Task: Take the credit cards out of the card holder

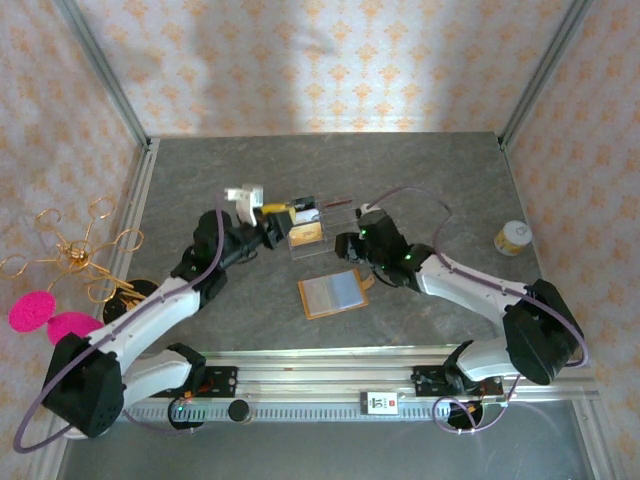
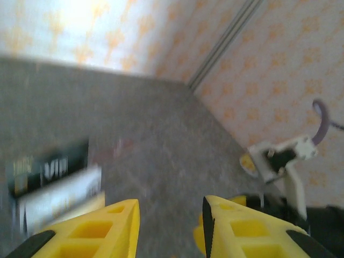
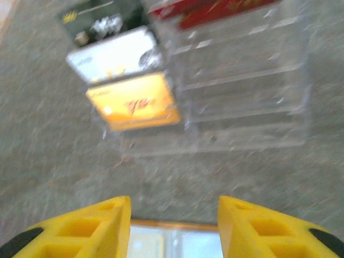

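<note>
The right gripper (image 3: 173, 208) has its yellow fingers (image 3: 102, 228) spread apart and grasps nothing. At bottom centre of the right wrist view, an orange edge and a pale sleeve of the card holder (image 1: 333, 293) show between the fingers. From that, the gripper appears to stand above the far edge of the holder.

The card holder lies open and flat on the counter (image 1: 440, 180), just below centre of the top view, with its grey-blue sleeves facing up.

The left gripper (image 2: 171, 203) sits left of centre in the top view, beside the left end of the clear acrylic stand (image 3: 242, 107). Its fingers are also apart. Bare counter shows between them and nothing is held.

The stand sits just beyond the card holder and carries the credit cards (image 1: 306, 235) that can be seen:
- Left column, near to far in the right wrist view: yellow card (image 3: 134, 102), white card (image 3: 115, 54), black card (image 3: 102, 21).
- Right column, upper right of that view: red card (image 3: 215, 8) in the farthest slot. The nearer slots look vacant.

A small jar (image 1: 513, 237) stands well apart at the right of the top view.

Status, as a judgement:
- Done: four cards are out of the holder and parked in the stand, so the task appears well advanced.
- Not done: no card is in transit.
- Unknown: whether any sleeve holds another card. The sleeves are too small and blurred to tell.
- Left to do: check the sleeves and take out any card found.
</note>
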